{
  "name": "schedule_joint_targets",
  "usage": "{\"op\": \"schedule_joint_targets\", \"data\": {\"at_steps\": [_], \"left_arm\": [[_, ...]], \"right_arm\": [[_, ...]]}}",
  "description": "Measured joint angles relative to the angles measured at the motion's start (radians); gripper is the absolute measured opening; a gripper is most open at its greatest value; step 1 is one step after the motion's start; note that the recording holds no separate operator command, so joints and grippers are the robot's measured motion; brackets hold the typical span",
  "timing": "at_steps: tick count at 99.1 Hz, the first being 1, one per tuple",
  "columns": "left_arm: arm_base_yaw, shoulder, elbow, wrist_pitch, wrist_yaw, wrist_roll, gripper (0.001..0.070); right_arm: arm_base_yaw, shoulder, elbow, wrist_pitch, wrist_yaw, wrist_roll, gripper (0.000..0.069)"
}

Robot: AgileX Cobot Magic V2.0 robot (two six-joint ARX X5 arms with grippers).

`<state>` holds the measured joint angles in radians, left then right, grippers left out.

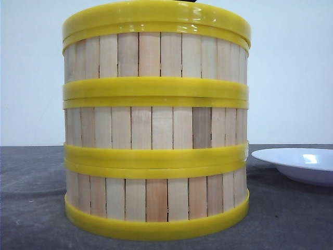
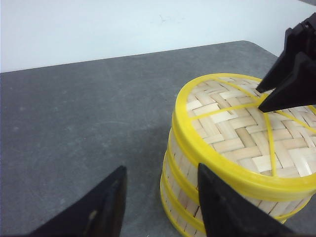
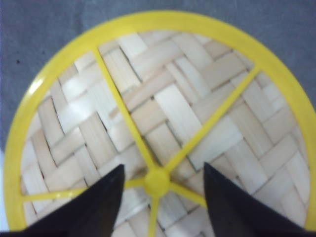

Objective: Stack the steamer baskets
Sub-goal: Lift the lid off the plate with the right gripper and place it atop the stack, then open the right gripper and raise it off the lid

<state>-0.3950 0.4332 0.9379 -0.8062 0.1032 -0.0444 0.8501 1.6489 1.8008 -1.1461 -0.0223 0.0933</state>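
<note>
Three steamer baskets stand stacked in one column close to the front camera: bottom [image 1: 156, 200], middle [image 1: 156, 127] and top [image 1: 156, 54]. A woven lid [image 2: 237, 133] with a yellow rim [image 1: 156, 13] sits on the top basket. My right gripper [image 3: 163, 167] hangs open just above the lid, its black fingers apart on either side of the yellow knob [image 3: 157, 181] without touching it; it also shows in the left wrist view [image 2: 260, 100]. My left gripper [image 2: 160, 170] is open beside the stack's wall [image 2: 182, 182], holding nothing.
A white plate [image 1: 299, 162] lies on the dark grey table [image 1: 31, 208] to the right of the stack. A pale wall stands behind the table's far edge.
</note>
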Motion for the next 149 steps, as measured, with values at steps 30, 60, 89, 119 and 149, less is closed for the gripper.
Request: {"op": "schedule_joint_targets", "data": {"at_steps": [30, 60, 89, 119, 149], "left_arm": [[0.0, 0.0, 0.0, -0.002, 0.0, 0.0, 0.0258], [0.0, 0.0, 0.0, 0.024, 0.0, 0.0, 0.0258], [0.0, 0.0, 0.0, 0.06, 0.0, 0.0, 0.0259], [0.0, 0.0, -0.012, 0.092, 0.0, 0.004, 0.0259], [0.0, -0.04, -0.19, 0.149, 0.053, 0.003, 0.0259]], "right_arm": [[0.0, -0.048, -0.001, 0.114, 0.004, -0.033, 0.0355], [0.001, -0.297, -0.001, 0.169, 0.168, -0.067, 0.0355], [0.044, -0.494, -0.004, 0.167, 0.291, -0.089, 0.0355], [0.075, -0.723, -0.307, 0.246, 0.367, -0.075, 0.0355], [0.08, -1.022, -0.749, 0.343, 0.42, 0.009, 0.0355]]}}
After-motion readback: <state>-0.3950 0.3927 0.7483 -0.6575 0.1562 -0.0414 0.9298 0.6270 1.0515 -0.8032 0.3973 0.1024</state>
